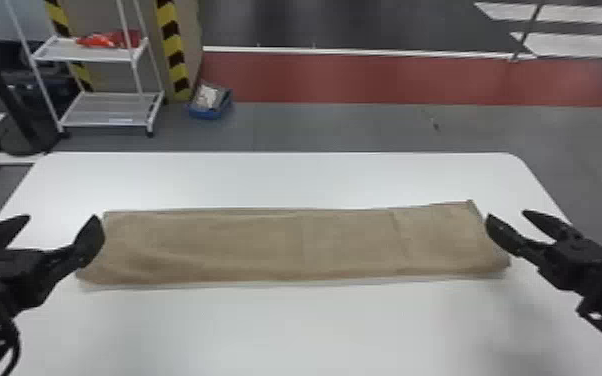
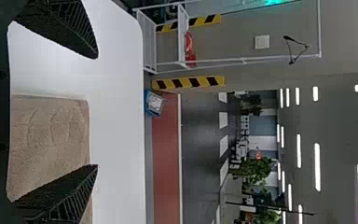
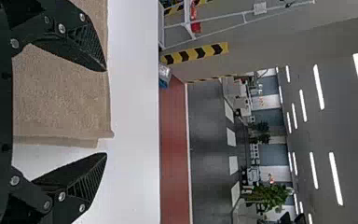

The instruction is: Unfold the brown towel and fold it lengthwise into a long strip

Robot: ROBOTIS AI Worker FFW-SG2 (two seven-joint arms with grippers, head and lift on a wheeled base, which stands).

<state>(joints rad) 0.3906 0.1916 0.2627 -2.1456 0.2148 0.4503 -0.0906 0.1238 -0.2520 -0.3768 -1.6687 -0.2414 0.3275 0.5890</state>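
The brown towel [image 1: 285, 245] lies on the white table as a long, flat strip running left to right, with slight wrinkles and a crease toward its right part. My left gripper [image 1: 60, 225] stands open at the strip's left end, and my right gripper [image 1: 512, 217] stands open at its right end. In the left wrist view the towel's end [image 2: 51, 135] shows between and below the spread fingers of the left gripper [image 2: 97, 112]. In the right wrist view the towel's layered end edge [image 3: 65, 102] lies between the parted fingers of the right gripper [image 3: 106, 112].
The white table [image 1: 285, 325] extends in front of and behind the towel, with rounded far corners. Beyond it on the floor stand a white wire shelf [image 1: 107, 110] and a blue box [image 1: 210, 102]. A yellow-black striped post [image 1: 172, 50] rises behind.
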